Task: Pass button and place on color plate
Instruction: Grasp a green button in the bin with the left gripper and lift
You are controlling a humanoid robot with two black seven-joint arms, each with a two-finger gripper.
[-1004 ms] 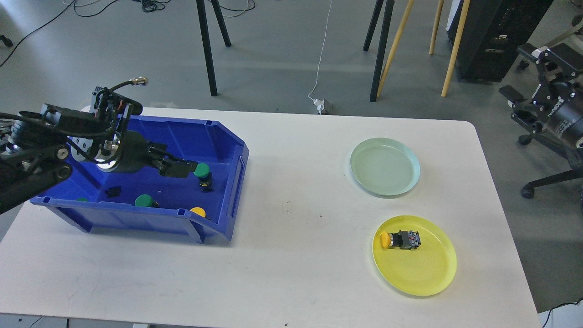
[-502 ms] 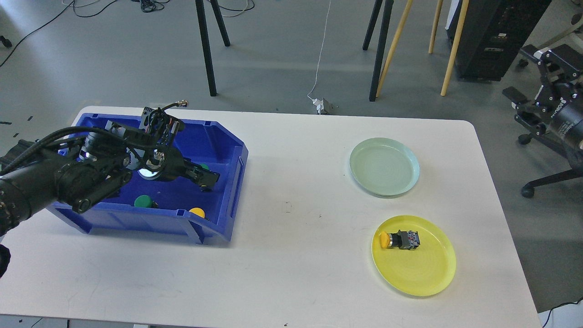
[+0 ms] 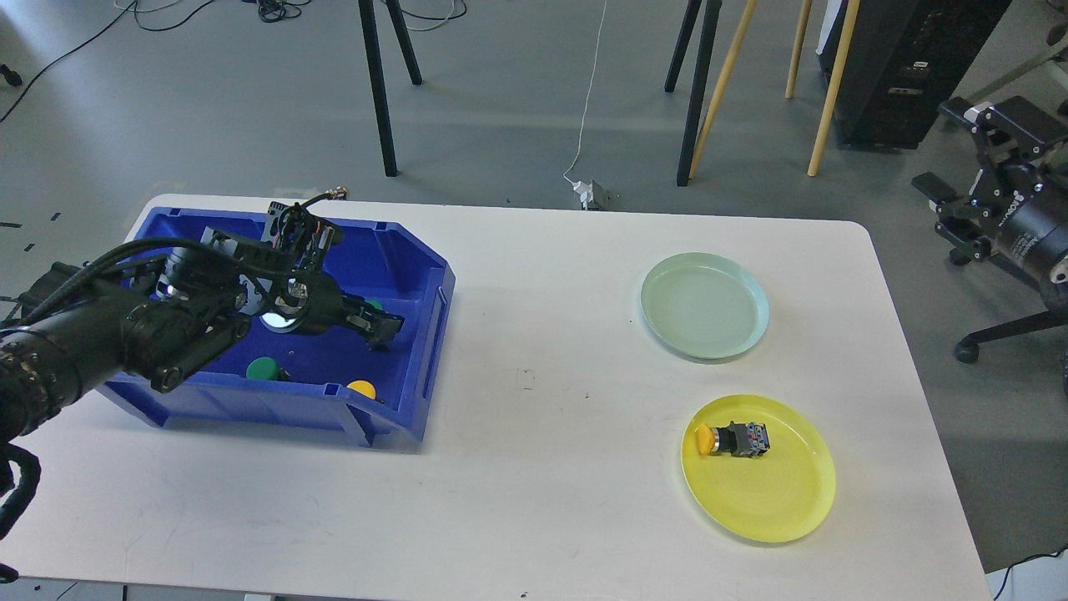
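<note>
A blue bin (image 3: 434, 334) at the table's left holds a green button (image 3: 373, 306), a second green button (image 3: 264, 368) and a yellow button (image 3: 362, 389). My left gripper (image 3: 382, 325) is down inside the bin, right at the first green button, hiding its black body. Its dark fingers cannot be told apart. A pale green plate (image 3: 705, 305) lies empty at the right. A yellow plate (image 3: 776, 492) in front of it carries a yellow button (image 3: 734, 440) lying on its side. My right gripper (image 3: 941, 146) hangs off the table's right edge, its fingers spread and empty.
The white table (image 3: 542, 467) has bare surface between the bin and the plates. Tripod legs, wooden poles and a cable stand on the floor behind the table. A chair base (image 3: 968, 351) is at the right.
My left arm swung right and down into the bin, from beside the green button to over its body. Over the last half second it barely moved. The right arm shifted slightly.
</note>
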